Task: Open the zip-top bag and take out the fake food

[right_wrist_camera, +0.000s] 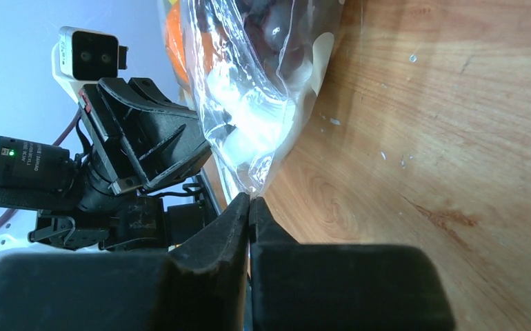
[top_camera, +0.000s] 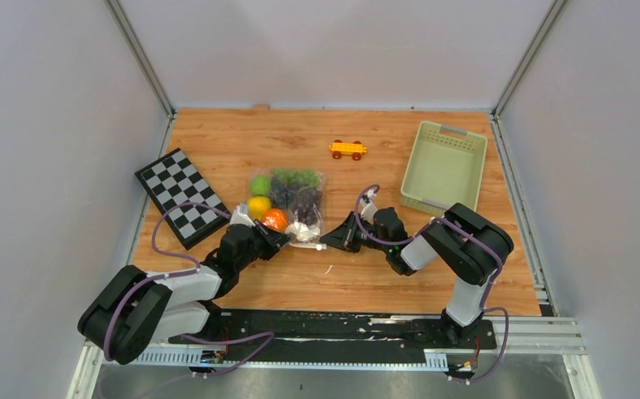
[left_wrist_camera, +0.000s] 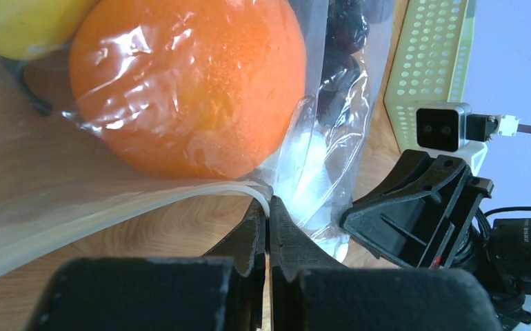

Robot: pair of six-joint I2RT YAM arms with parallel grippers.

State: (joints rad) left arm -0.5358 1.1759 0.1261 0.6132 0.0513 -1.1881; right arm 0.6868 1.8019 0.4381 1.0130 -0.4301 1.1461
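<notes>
Two grips are set: the left end effector (left_wrist_camera: pixel 268 209) and the right end effector (right_wrist_camera: pixel 249 205) each pinch shut on the near zip edge of the zip-top bag (top_camera: pixel 297 198), which lies on the surface (top_camera: pixel 383 283). Drawing them apart level should part the seal without slipping. All the fake food (top_camera: pixel 274 219) sits inside the bag, none in the green basket (top_camera: pixel 443 170).

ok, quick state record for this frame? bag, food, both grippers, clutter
bag: lying mid-scene, zip edge on near side
food: all inside bag; orange, lemon, grapes, green piece, white piece
left gripper: shut on bag's near edge, by the orange
right gripper: shut on bag's near right corner
zip: cannot tell if parted
other: car, basket, chessboard, all apart from bag
</notes>
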